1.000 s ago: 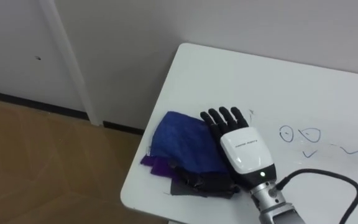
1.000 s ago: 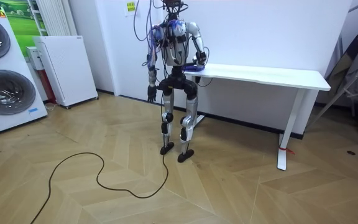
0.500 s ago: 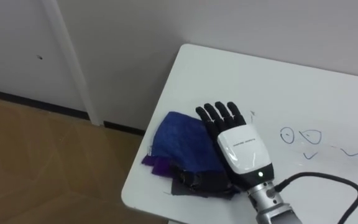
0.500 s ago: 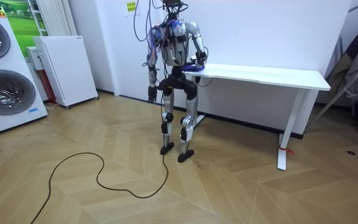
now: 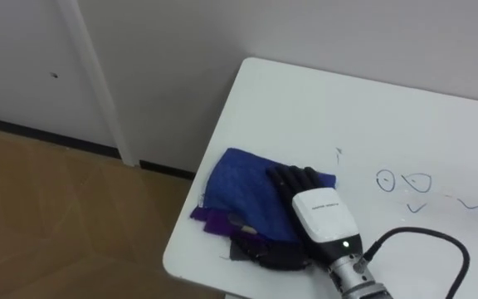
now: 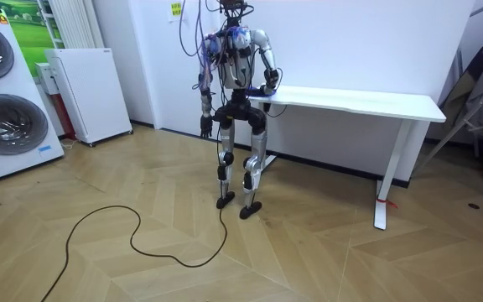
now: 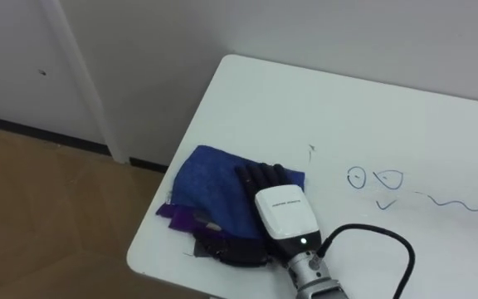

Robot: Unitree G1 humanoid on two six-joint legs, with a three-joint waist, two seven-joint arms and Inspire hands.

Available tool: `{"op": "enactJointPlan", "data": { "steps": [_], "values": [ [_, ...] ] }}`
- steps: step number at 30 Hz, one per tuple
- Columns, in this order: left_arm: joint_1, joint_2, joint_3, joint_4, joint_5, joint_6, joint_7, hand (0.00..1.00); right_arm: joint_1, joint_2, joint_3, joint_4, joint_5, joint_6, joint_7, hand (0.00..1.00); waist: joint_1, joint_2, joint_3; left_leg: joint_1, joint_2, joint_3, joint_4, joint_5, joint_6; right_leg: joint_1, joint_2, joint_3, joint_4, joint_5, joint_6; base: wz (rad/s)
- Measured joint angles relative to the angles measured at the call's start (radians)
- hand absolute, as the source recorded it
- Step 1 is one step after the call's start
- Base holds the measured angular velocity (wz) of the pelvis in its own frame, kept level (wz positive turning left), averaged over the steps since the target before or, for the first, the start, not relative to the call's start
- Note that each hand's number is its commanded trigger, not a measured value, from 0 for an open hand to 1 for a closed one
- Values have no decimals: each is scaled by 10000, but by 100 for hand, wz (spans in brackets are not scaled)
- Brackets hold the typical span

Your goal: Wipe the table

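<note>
Worktop: a white worktop (image 5: 305, 100) stands against a pale wall (image 5: 181, 50), with wood floor (image 5: 56, 224) on the robot's left. In the room view the robot stands at the end of the worktop on that view's left.
Cloth: the blue cloth (image 5: 239, 187) lies bunched at the near left corner of the worktop, over a purple cloth (image 5: 210, 220) and a darker scrap beneath it.
Right hand: the right hand (image 5: 322, 216) rests on the right part of the blue cloth, its fingers (image 5: 293, 178) open and nearly straight on the fabric, not yet gripping it.
Change: a second ago the fingers lay straight along the cloth's right edge. Now the hand has come down onto the cloth and the fingers are still open. A corner of blue cloth shows just past the fingertips where the hand hid it before.
Left hand: the left hand (image 6: 203, 127) hangs at the robot's side, idle; I cannot tell how it is held.
Marks: blue pen marks (image 5: 401, 181) sit to the right of the hand, apart from the cloth and untouched.
Meaning: the cloth is not yet grasped, so wiping has not begun. The next move likely calls for closing the fingers on the cloth.
Risk: the under-layers may stay behind or slip off the near edge.
</note>
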Motion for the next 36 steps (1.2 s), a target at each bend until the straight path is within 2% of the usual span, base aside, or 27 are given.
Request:
{"op": "enactJointPlan", "data": {
  "steps": [6,12,13,14,15,25,28,36],
  "values": [
    [113,0,8,-12,5,-17,11,0,3,-1,-56,0,106,-40,56,0,-65,24,-7,7,-17,0,-1,11,18,35,-23,-72,-1,2,7,3],
    [159,0,19,-29,15,-124,13,0,24,7,-334,9,173,-345,210,0,-166,79,-1,12,-12,115,3,18,30,73,-38,-76,-2,5,13,2],
    [184,1,20,-30,15,-185,13,0,25,6,-348,9,173,-360,213,28,-187,92,-3,21,-15,116,3,20,33,86,-42,-81,-2,5,13,3],
    [191,1,19,-30,15,-215,13,0,29,7,-352,12,173,-370,213,78,-203,104,2,29,-17,116,6,21,35,105,-45,-85,-3,5,13,4],
    [189,1,19,-30,15,-221,13,0,29,8,-356,23,173,-377,213,100,-209,106,3,29,-18,118,8,21,35,110,-45,-86,-3,5,14,5],
    [259,-5,104,-30,18,-183,-26,0,-184,46,-772,-37,156,-398,-632,100,-195,157,-41,41,-37,117,9,34,52,149,-62,-95,-3,6,16,2],
    [290,-5,113,-48,20,-177,-16,0,-257,45,-802,-59,79,-407,-713,100,-201,116,-67,90,-40,96,-7,38,54,186,-59,-85,-3,6,17,0],
    [282,-7,169,-99,19,-194,2,0,-187,35,-973,60,764,-430,-767,100,-251,-4,-30,236,-74,-29,-10,46,68,399,-80,-246,-14,7,20,5]
  ]
}}
